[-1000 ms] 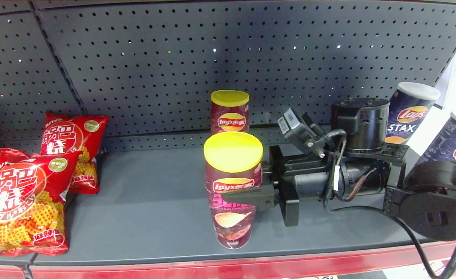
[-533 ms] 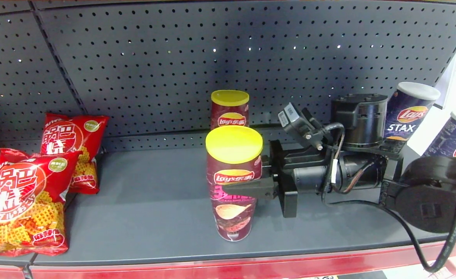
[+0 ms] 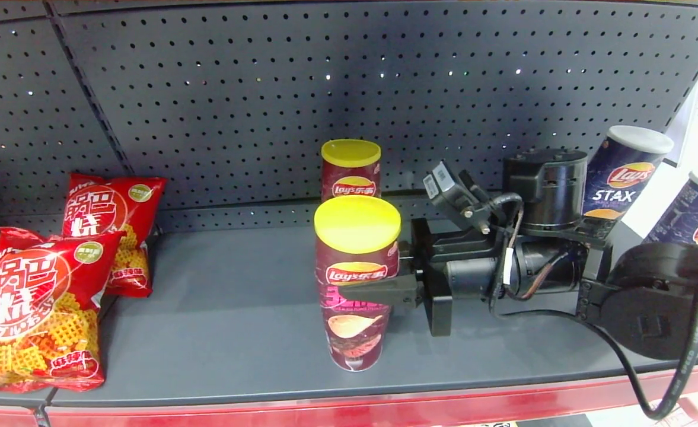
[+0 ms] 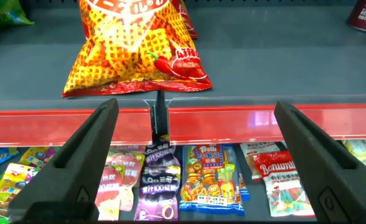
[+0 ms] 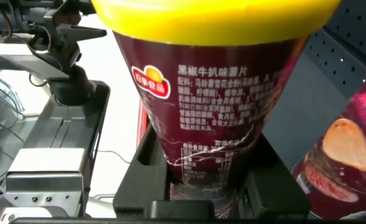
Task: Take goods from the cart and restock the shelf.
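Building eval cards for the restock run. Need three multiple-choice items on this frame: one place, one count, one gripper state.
1. Where is the rear can relative to the front can?
A) Behind it, by the pegboard
B) Directly left of it
C) Stacked on its lid

2. How many red snack bags are on the shelf?
A) One
B) Two
C) Four

3. What is the right gripper doing?
A) Open, clear of everything
B) Shut, holding nothing
C) Shut on the front can

Answers: 1 A, it stands farther back, close to the pegboard. 2 B, two sit at the shelf's left end. 3 C, its fingers clamp the front can's sides.
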`<state>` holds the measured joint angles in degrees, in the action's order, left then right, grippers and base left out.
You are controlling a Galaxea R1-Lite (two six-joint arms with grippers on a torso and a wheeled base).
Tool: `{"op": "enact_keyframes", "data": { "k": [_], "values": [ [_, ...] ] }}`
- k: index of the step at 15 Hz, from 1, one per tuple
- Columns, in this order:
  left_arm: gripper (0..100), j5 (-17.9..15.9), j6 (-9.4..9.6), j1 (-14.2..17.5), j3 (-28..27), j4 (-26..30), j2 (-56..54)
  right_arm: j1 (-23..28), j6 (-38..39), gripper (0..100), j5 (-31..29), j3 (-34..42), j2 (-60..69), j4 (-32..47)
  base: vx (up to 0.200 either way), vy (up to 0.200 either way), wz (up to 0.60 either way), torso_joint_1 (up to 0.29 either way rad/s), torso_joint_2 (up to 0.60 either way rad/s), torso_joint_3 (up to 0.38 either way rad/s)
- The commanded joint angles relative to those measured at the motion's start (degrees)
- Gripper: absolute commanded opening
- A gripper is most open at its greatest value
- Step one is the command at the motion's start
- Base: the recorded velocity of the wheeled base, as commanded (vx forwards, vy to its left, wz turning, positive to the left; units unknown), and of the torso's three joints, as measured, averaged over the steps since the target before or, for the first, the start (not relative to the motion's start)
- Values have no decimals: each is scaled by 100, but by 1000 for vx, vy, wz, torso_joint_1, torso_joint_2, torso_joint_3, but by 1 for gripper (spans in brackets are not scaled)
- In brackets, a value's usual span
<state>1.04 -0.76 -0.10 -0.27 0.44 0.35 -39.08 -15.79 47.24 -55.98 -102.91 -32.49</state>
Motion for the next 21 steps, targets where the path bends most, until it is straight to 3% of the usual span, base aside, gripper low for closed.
{"op": "enact_keyframes", "data": {
  "k": [1,2,9,14,21],
  "values": [
    [100,2,-4,1,0,0,9,-3,-3,0,-4,8,-53,23,0,0,0,0,0,0],
    [100,2,-4,1,0,0,9,-3,-3,100,-4,17,-53,23,0,0,0,0,0,0],
    [100,2,-4,1,0,0,9,155,-12,100,22,122,-1,23,0,0,0,0,0,0],
    [100,2,-4,1,0,0,9,990,-12,100,40,1115,1001,32,0,0,0,0,0,0],
    [100,2,-4,1,0,0,9,1843,-3,100,-400,3102,3726,14,0,0,0,0,0,0]
  ]
}}
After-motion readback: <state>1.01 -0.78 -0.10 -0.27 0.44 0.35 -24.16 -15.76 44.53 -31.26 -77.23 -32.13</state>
